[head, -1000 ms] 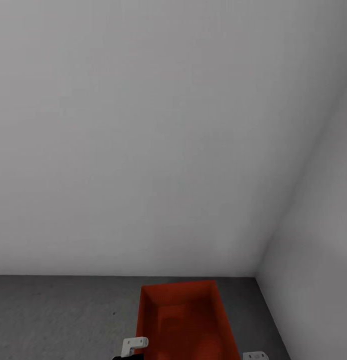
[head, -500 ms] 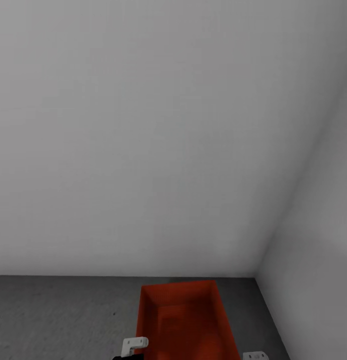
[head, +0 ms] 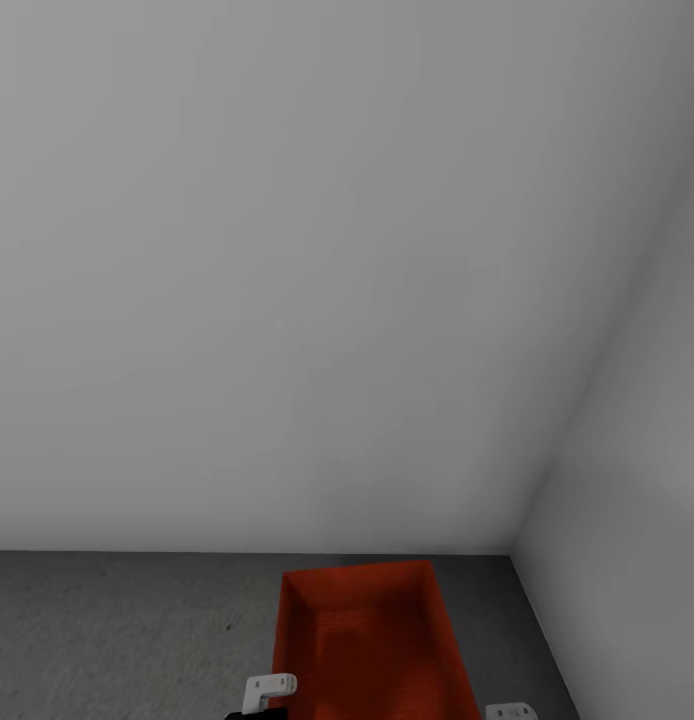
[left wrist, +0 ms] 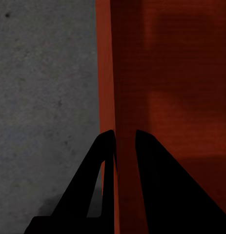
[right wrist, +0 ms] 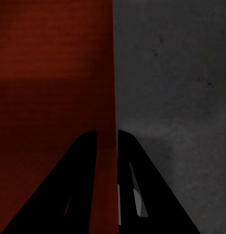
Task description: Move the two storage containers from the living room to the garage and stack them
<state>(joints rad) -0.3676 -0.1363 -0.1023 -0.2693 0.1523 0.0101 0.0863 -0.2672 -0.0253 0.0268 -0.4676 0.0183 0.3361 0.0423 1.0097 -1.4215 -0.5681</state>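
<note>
Garage corner: pale grey walls (head: 287, 250), dark speckled floor (head: 107, 630). One orange-red bin (head: 362, 640) sits near the right wall, open side up. Left pincer (left wrist: 123, 139) is clenched on its left wall, right pincer (right wrist: 107, 136) on its right wall, one finger inside and one outside each. Whether the bin rests on the floor I cannot tell. Judgement: lower level, both sides together, and let go only once seated. Walls thin, finely ribbed plastic; floor rough, concrete-like.
</note>
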